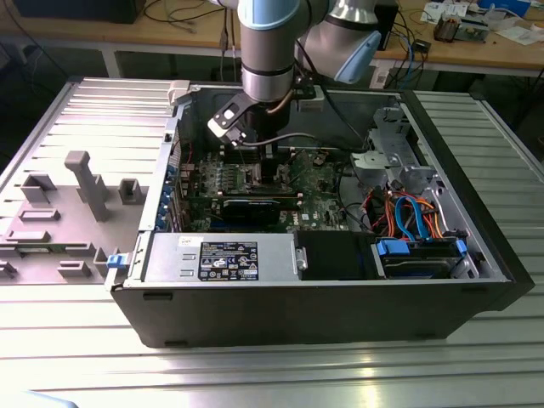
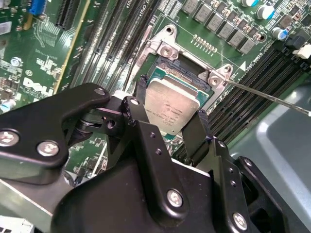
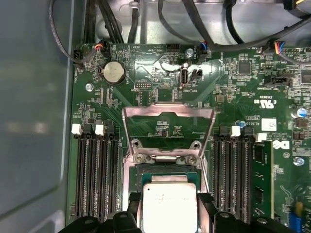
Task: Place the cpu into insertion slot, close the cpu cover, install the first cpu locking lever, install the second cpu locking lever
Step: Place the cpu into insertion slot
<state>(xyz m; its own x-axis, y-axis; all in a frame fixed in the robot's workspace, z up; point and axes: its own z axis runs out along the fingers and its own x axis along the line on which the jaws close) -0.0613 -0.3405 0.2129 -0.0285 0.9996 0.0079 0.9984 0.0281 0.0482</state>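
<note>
Second wrist view has the jaws narrow, pinching the cpu (image 2: 172,104) by two opposite edges, right over the insertion slot (image 2: 167,62); whether it sits fully down is hard to tell. First wrist view cuts off the cpu's near edge, with the cpu cover (image 3: 167,112) swung open beyond. Exterior view: the arm (image 1: 270,59) hides the slot.

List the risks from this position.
1. The cpu, held in the gripper over the insertion slot, may seat skewed and bend the contacts.
2. The cpu cover stands open beside the slot; it might drop onto the gripper.
</note>
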